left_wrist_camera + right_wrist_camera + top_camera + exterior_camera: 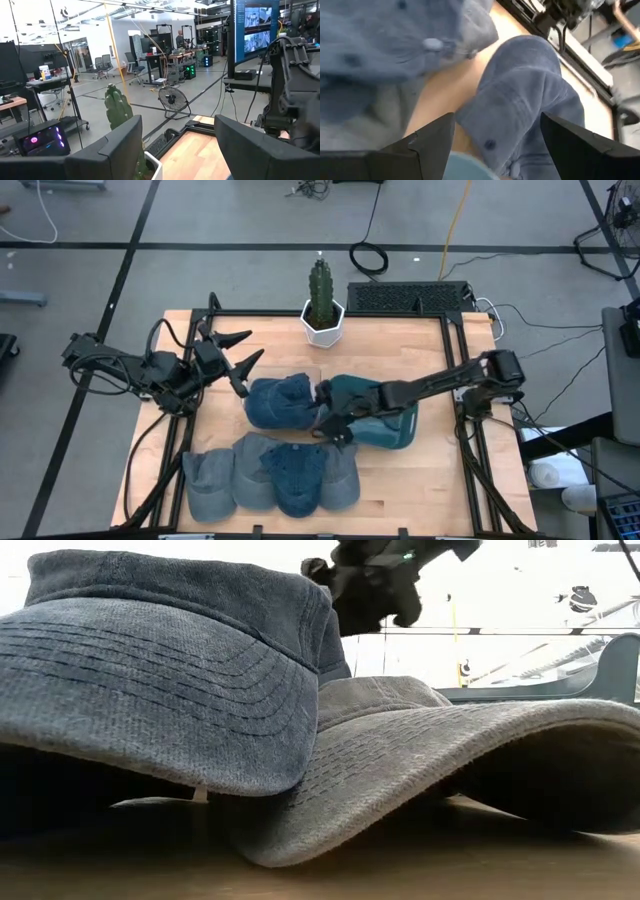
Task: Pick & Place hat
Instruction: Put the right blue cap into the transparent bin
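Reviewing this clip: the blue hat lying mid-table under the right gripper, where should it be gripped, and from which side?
Likely at the blue hat's edge nearest the teal hat, coming from above. The right gripper hangs open there, and the right wrist view shows soft, creased fabric between its fingers, which should bunch easily in a pinch. The left gripper waits open near the table's left edge.

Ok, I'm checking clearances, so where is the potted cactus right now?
In the high view the potted cactus stands at the table's far edge, near the middle, behind the blue hat and right of the open left tool.
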Tool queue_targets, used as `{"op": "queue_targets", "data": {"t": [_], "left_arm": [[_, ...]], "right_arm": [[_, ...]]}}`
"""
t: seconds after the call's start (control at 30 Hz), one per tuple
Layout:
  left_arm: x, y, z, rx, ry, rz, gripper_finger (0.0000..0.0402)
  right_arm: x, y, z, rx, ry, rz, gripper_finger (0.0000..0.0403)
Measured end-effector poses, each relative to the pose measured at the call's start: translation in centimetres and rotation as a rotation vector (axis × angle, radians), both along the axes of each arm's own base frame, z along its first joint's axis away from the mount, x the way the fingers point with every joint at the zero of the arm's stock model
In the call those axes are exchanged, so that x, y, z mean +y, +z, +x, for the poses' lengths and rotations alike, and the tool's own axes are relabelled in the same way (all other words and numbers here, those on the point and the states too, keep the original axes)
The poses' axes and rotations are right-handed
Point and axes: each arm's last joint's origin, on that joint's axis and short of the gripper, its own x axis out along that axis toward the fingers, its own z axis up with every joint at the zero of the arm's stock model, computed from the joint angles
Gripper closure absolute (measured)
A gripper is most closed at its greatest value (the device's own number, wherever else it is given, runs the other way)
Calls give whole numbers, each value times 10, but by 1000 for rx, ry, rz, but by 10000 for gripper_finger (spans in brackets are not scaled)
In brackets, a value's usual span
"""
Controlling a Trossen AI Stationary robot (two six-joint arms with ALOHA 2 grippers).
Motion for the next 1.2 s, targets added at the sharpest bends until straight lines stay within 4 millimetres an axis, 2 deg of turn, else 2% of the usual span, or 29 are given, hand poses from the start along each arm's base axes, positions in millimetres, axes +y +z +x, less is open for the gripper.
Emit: {"op": "queue_targets", "data": {"t": [0.2,0.33,0.47,0.63,0.83,1.0,1.2], "left_arm": [[0,0,0,-1,0,0,138],[0,0,0,5,1,9,136],[0,0,0,15,3,25,141],[0,0,0,16,2,26,142],[0,0,0,16,2,26,133],[0,0,0,17,3,28,133],[0,0,0,17,2,28,133]], "right_arm": [[-23,7,8,40,1,350,122],[-29,7,9,48,-50,453,122],[-31,6,11,40,-70,470,122],[-44,-21,22,99,-105,483,129],[-51,-35,32,80,-113,499,151],[-52,-32,30,83,-117,504,194],[-51,-20,26,59,-95,512,306]]}}
